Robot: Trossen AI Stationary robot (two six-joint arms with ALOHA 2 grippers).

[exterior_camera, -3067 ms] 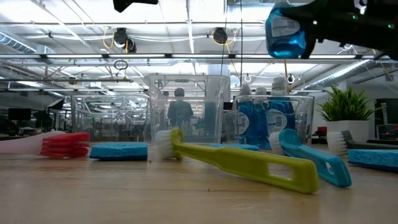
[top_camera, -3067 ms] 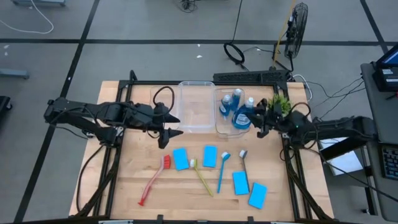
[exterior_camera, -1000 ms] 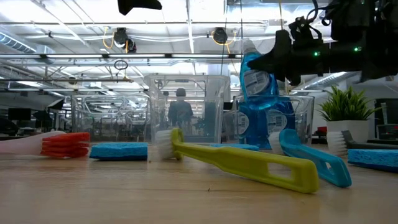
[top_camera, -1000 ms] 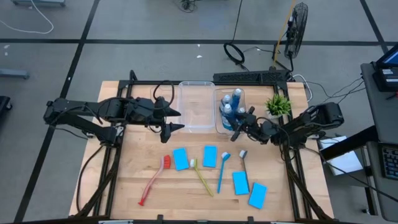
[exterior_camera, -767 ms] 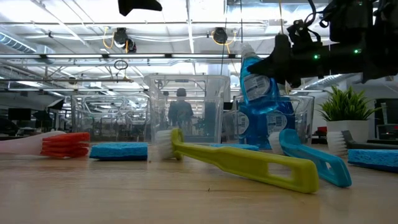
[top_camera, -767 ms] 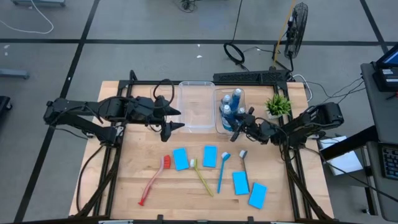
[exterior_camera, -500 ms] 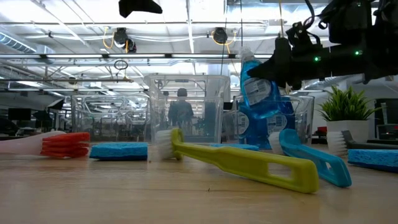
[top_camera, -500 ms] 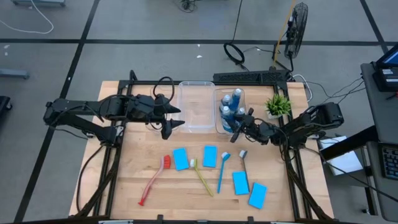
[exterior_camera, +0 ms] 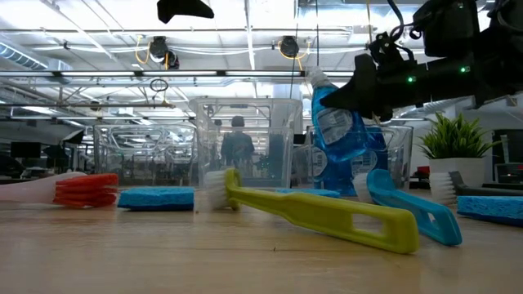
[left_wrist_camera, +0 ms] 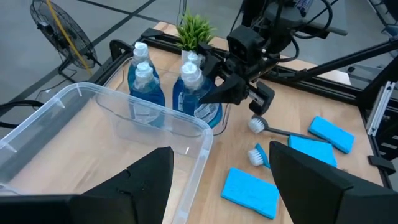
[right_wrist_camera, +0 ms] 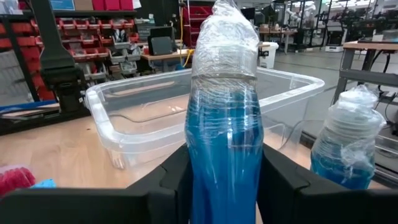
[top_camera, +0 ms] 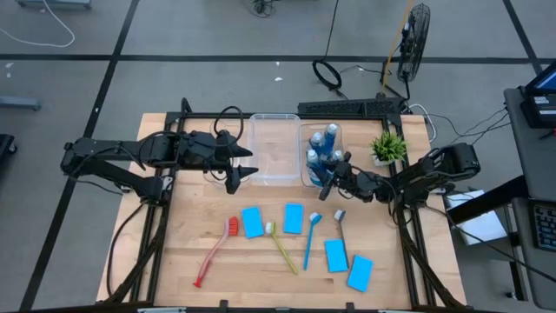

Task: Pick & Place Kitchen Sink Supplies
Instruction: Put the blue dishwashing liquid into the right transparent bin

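While the right gripper reaches from three o'clock over the near edge of the right-hand clear plastic bin, its fingers are clenched around a small blue plastic bottle with a clear wrapped cap, which hangs tilted above the bin's rim in the low view; three more small blue bottles stand inside that bin; the empty clear bin sits just beside it toward nine o'clock; the left gripper hovers at that bin's nine o'clock side, fingers spread and holding nothing; toward six o'clock on the wooden surface lie flat light-blue rectangular sponges and four long-handled brushes, red, yellow-green, blue and grey; a small green potted plant stands at two o'clock.
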